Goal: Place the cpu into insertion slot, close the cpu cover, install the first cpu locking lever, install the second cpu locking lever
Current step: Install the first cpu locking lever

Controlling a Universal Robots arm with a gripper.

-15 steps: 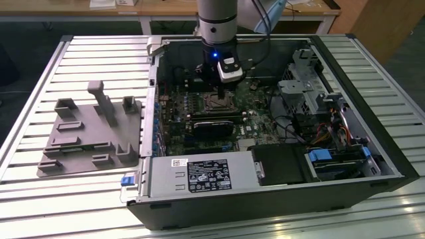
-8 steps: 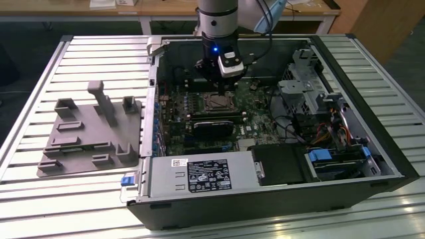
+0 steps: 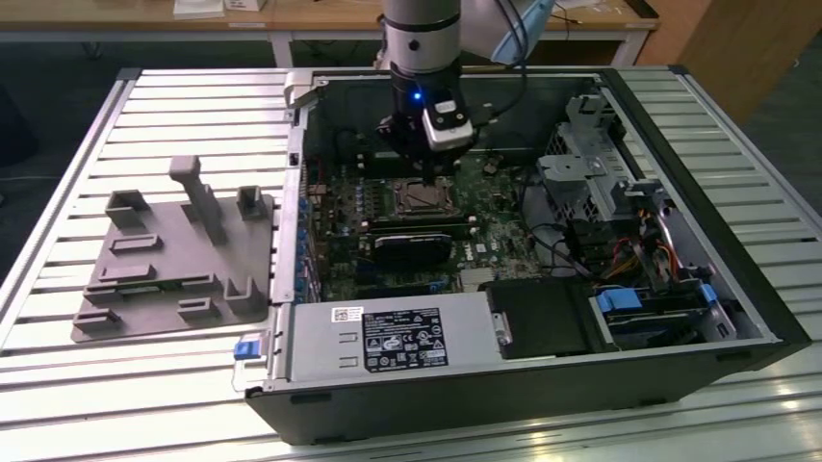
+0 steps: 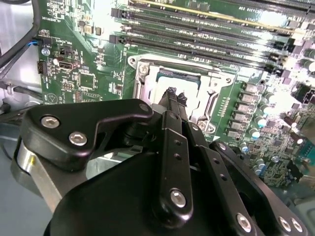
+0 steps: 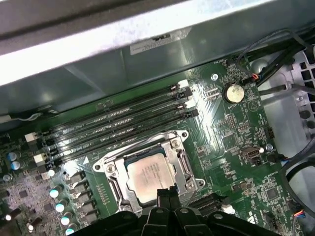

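This was a robotics lab or workshop: a ribbed aluminium-profile worktable (image 3: 77,385) bore an opened black desktop computer case (image 3: 514,404), a grey moulded plastic fixture plate (image 3: 141,298) at nine o'clock, and pale wooden desks (image 3: 334,19) at twelve o'clock behind a silver-and-black robot arm (image 3: 418,38).

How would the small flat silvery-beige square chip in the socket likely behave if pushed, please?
The small flat silvery-beige square chip looks rigid, metal-topped, so it probably won't flex. Lying flat inside the silvery metal socket frame, it likely can't slide, tip or roll. Its smooth top may prove slippery under the gripper.
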